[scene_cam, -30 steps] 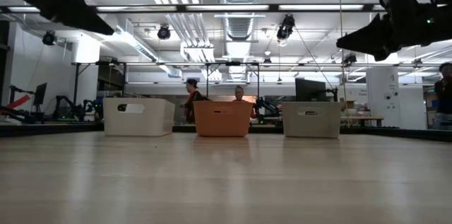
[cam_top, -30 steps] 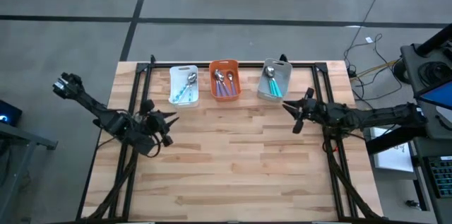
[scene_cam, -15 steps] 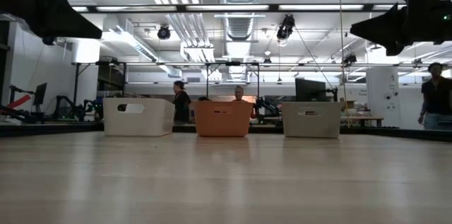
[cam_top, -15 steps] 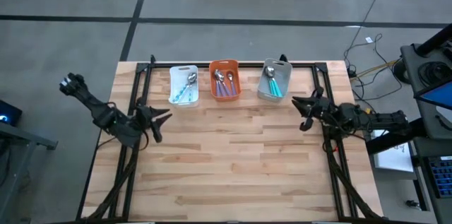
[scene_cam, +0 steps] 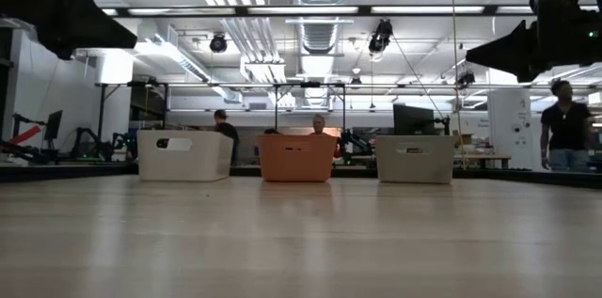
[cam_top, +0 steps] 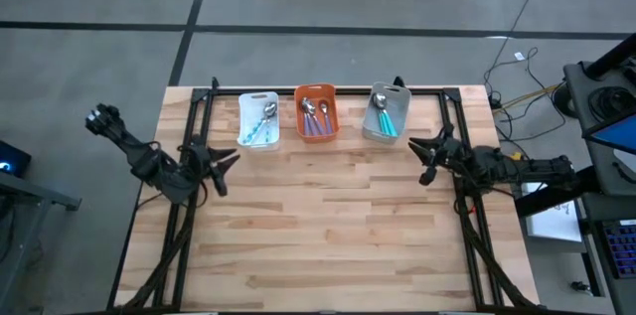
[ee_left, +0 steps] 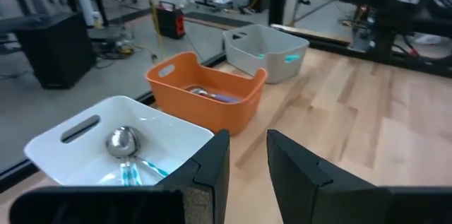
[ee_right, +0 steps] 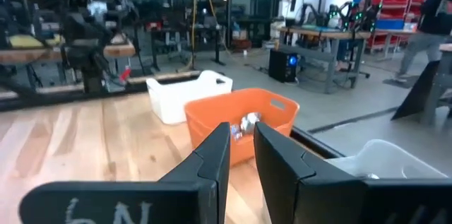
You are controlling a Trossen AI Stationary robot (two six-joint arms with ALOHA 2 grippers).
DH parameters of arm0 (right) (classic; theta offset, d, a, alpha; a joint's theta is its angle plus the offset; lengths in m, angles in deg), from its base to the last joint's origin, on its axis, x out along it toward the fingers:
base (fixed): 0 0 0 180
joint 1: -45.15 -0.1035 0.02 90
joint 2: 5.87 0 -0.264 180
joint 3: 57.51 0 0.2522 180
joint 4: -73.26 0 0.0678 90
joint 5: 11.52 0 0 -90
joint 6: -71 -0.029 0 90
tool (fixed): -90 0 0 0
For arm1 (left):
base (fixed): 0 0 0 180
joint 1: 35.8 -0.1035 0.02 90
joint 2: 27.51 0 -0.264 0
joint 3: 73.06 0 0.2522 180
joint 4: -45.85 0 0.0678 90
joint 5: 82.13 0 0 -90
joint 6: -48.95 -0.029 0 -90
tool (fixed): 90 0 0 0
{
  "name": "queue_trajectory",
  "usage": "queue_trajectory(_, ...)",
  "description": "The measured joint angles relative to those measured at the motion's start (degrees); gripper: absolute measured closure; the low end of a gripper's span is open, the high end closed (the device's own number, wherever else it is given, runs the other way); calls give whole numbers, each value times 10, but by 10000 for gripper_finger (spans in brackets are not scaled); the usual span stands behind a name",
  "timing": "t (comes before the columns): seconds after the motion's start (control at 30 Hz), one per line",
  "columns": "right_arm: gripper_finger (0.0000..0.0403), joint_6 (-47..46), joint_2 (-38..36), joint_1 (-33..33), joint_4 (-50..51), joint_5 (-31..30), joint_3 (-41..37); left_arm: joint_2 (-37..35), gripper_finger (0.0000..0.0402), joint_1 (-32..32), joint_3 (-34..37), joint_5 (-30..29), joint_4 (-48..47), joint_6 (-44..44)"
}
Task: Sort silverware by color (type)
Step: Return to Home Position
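Observation:
The silverware lies in three bins along the table's far edge. Pale-blue-handled spoons [cam_top: 260,126] are in the white bin [cam_top: 244,116], purple-handled spoons [cam_top: 316,122] in the orange bin [cam_top: 332,114], and teal-handled spoons [cam_top: 384,120] in the grey bin [cam_top: 401,106]. My left gripper [cam_top: 229,161] hovers at the table's left side, near the white bin [ee_left: 78,128]. Its fingers [ee_left: 247,139] are a little apart with nothing between them. My right gripper [cam_top: 421,150] hovers at the right side, near the grey bin. It [ee_right: 241,131] is also slightly open and holds nothing.
The bare wooden tabletop [cam_top: 328,226] stretches from the bins to the near edge. Black frame rails [cam_top: 189,126] run along both sides. Both arms hang well above the table in the low view [scene_cam: 66,16] [scene_cam: 527,39]. People move in the room behind.
Both grippers have shifted only a little outward at the table's sides. The left one moved toward the left edge and the right one toward the right edge, sinking slightly. The spoons and bins have stayed put.

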Motion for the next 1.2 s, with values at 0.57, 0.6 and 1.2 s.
queue_trajectory(0.57,351,51,18,0,-13,-28,-7,59,324,0,209,-67,311,56)
queue_trajectory(0.6,351,48,19,0,-13,-28,-7,63,324,0,221,-69,334,53)
queue_trajectory(1.2,351,14,38,0,-30,-58,-10,126,324,1,210,-40,340,39)
